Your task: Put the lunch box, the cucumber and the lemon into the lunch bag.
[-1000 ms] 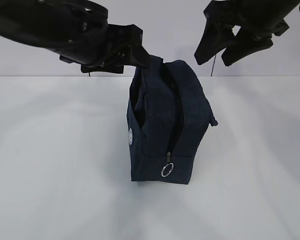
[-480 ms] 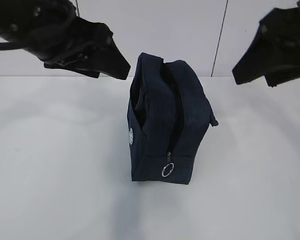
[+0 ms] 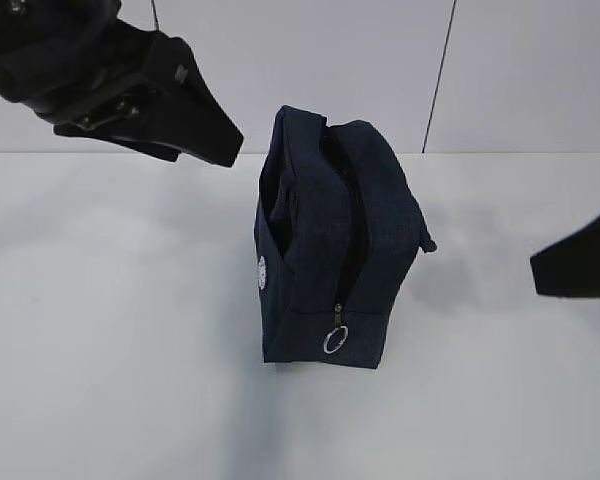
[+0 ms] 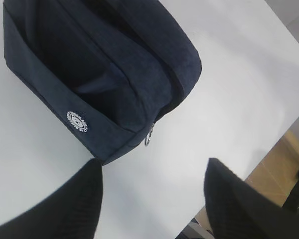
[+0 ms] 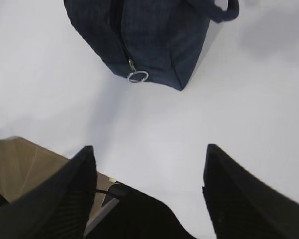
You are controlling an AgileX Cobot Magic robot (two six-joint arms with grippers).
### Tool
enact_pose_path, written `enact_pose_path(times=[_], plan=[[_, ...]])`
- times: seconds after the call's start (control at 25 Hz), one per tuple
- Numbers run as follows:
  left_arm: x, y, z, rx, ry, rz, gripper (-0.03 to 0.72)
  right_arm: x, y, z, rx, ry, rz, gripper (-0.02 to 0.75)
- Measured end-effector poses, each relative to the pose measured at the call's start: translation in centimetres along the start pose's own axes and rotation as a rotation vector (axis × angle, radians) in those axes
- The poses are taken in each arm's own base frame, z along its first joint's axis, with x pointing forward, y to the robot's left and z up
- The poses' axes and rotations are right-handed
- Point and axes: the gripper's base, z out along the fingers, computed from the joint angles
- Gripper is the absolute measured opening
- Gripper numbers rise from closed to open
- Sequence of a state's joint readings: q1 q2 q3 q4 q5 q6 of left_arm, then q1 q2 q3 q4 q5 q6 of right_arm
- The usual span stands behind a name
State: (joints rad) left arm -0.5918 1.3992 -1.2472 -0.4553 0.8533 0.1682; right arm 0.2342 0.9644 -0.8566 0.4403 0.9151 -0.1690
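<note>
The left gripper (image 4: 152, 199) hangs high over the table (image 3: 110, 330), up and to the left of the lunch bag (image 3: 330, 240), its two fingers spread wide with nothing between them. In its wrist view the bag lies just ahead of the fingertips, the small round white logo (image 4: 77, 121) on the near side panel and only bare table in the gap.

The lunch bag stands upright near the middle of the table, its zipper line running over the top and down the near end to the silver ring pull (image 3: 335, 340), which hangs low on that end. The opening looks gapped along the top, though how far cannot be told. The lunch box, the cucumber and the lemon are not visible in any view — whether they sit inside the bag or out of view cannot be said.

The right gripper (image 5: 149, 194) is high over the table at the right edge of the exterior view, well clear of the bag, fingers likewise spread and empty; its camera looks down on the ring pull and a loop handle (image 5: 222, 12).

Judging from this, both arms are clear of the bag and free. A good next move would keep the fingers apart, confirm the contents before touching the bag, and approach the soft top from above rather than from the side — a sideways nudge could tip it.
</note>
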Motion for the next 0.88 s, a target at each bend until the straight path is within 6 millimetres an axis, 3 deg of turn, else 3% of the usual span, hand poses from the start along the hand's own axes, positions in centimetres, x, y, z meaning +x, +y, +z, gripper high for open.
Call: enact_pose_path(times=[0.2, 0.44, 0.64, 0.88], plan=[[0.0, 0.0, 0.0, 0.002, 0.002, -0.001, 0.454, 3.0, -0.7, 0.9, 0.004, 0.034, 0.027, 0.524], [0.2, 0.3, -0.1, -0.027, 0.003, 0.025, 0.454, 5.1, -1.0, 1.0, 0.004, -0.030, 0.033, 0.525], [2.9, 0.6, -0.9, -0.060, -0.005, 0.060, 0.454, 5.3, -0.9, 0.4, 0.007, -0.094, -0.009, 0.525], [6.8, 0.3, -4.0, -0.075, -0.092, 0.130, 0.454, 5.0, -1.0, 0.5, 0.016, -0.148, -0.028, 0.525]])
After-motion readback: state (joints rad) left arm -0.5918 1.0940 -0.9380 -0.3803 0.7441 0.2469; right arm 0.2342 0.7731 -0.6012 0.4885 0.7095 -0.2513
